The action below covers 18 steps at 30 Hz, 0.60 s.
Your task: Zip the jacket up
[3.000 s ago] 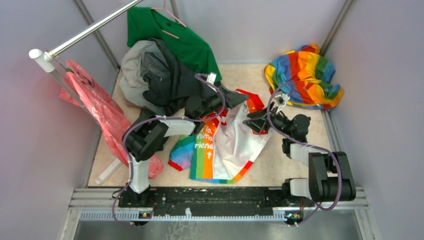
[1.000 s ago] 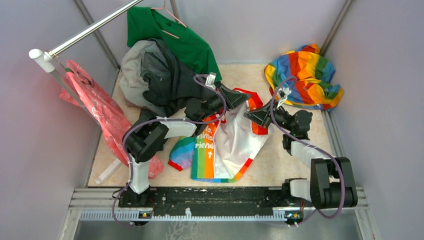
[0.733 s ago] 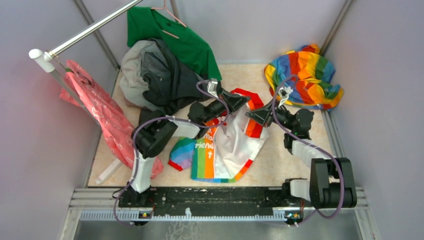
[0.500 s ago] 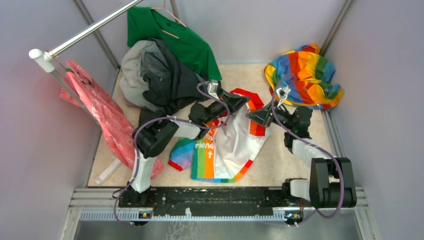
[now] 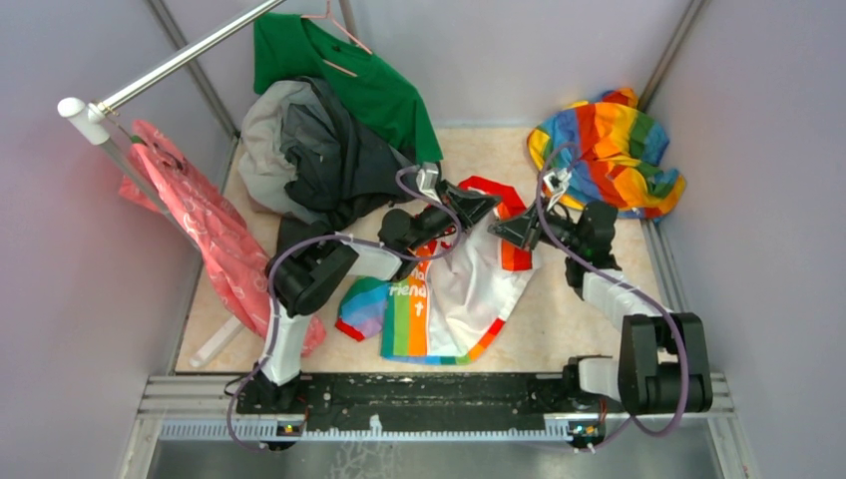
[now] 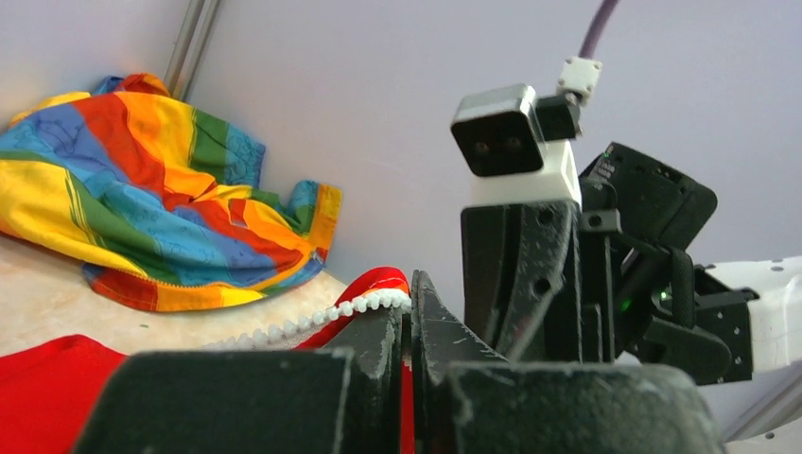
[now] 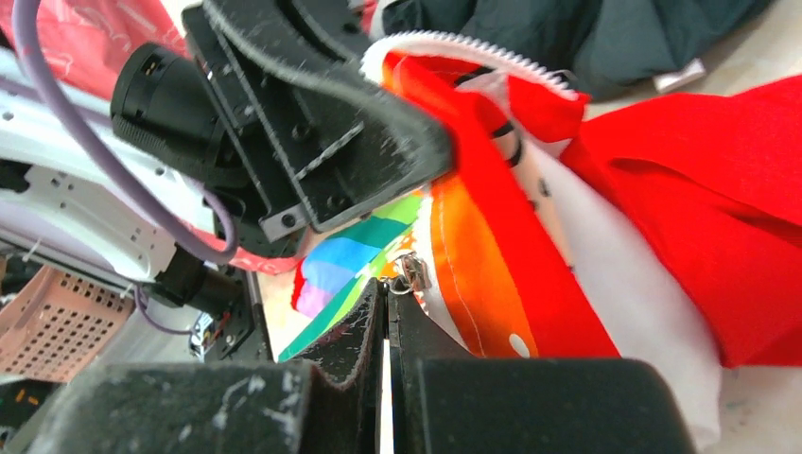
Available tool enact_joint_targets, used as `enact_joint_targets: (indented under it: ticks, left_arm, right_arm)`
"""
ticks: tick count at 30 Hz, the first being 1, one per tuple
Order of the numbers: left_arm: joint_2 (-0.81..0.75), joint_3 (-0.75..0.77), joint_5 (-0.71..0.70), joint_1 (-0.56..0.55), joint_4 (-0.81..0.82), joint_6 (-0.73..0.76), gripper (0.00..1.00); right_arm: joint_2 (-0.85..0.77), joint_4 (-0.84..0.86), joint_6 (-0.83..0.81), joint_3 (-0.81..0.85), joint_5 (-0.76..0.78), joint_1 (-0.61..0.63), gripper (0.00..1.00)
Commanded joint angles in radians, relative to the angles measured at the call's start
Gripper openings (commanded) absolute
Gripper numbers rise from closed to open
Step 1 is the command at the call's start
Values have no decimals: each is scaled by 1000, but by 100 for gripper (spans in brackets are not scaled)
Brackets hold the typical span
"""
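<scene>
The small white rainbow-panelled, red-hooded jacket (image 5: 467,291) is spread at the middle of the worktop (image 5: 584,334). Its toothed zipper edge (image 6: 312,318) is clamped by the jaws of the left gripper (image 6: 410,299). Its metal zipper pull (image 7: 412,272) is pinched by the shut jaws of the right gripper (image 7: 386,295).

The top camera looked down from above and behind the arms and saw the whole table (image 5: 589,329). The left wrist camera sat low, close behind the left gripper (image 6: 409,317), and faced the right gripper (image 6: 530,274) and the rainbow cloth (image 6: 123,199) by the wall. The right wrist camera faced back the other way, close up. Both wrist views shared the white zipper teeth (image 7: 454,40) of the jacket (image 7: 662,189)
</scene>
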Motion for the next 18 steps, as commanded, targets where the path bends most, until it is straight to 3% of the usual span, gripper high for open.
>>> enact_joint_targets:
  ticks: [1,10,18]
  left_arm:
    - [-1,-29,-10,-30,274,61,0]
    - [-40,-60,-25,-46,205,259,0]
    - [-74,-98,-74,0,187,331,0]
  right_arm:
    - [-10,76,47,19,-25,-49,0]
    - [-26,240,139,1,-122,-28,0]
    - [-64,237,154,-4,-181,-85,0]
